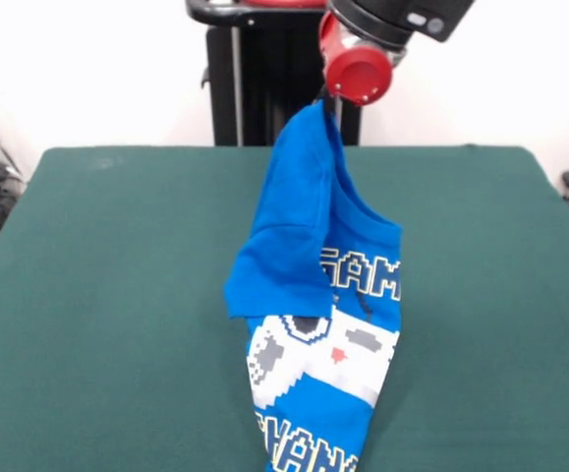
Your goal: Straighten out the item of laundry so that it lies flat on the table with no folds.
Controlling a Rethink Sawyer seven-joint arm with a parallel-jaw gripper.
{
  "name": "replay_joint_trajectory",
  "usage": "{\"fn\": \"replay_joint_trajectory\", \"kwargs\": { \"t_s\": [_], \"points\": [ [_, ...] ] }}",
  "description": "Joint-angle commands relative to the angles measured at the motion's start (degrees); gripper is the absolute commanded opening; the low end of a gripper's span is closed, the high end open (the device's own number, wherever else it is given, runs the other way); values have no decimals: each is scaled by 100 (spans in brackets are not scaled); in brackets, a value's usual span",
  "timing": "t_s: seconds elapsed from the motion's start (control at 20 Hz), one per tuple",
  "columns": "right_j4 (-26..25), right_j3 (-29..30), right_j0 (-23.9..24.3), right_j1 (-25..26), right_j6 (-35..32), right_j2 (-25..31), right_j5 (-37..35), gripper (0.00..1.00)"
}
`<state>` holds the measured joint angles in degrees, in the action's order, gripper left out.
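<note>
The shirt (309, 295) was bright blue, soft knit cloth, and hung lifted by one point at its top from the gripper (329, 101). From that peak it fell in a long, narrow drape toward the near edge of the table (87, 295), widening in the middle and tapering again at the bottom, where it ran out of the picture. Its lower part lay on the felt near the middle of the table's near half, while the upper part rose clear of the surface.

One flap with a short sleeve was folded over the front on the picture's left, plain blue, with a straight hemmed lower edge and a faint seam line across it. Right of that flap the printed front showed: dark blue block letters with pale outlines, cut off by the fold, then a white and grey pixel controller with a small red mark, then a pale stripe running slantwise, and more block letters at the very bottom. A curved neckline edge showed near the upper right of the drape.

The gripper's tips were thin and dark, mostly hidden behind the cloth's peak; they pinched the shirt there. Above them sat the arm's (363, 59) round red end cap, smooth and glossy, under a black housing.

The table was covered in dark green, matte, felt-like cloth, with rounded far corners.
</note>
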<state>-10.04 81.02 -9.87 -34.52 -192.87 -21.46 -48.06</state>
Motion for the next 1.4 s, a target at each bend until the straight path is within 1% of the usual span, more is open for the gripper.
{"fn": "replay_joint_trajectory", "kwargs": {
  "t_s": [0.05,0.15,0.2,0.3,0.35,0.75,0.9,1.15,1.3,1.4],
  "points": [
    [-261,-208,140,292,783,390,-629,0],
    [-298,-235,115,284,757,349,-699,0],
    [-237,-197,85,275,555,309,-644,0],
    [-330,-166,109,224,735,322,-650,0],
    [-370,-169,139,212,851,350,-685,100],
    [-326,-399,121,180,799,318,-1156,100],
    [-346,-521,192,179,859,400,-1176,100],
    [-395,-843,306,334,1035,628,-1188,100],
    [-336,-1054,349,457,1026,702,-1363,100],
    [-309,-1114,381,430,1113,739,-1509,100]
  ]
}}
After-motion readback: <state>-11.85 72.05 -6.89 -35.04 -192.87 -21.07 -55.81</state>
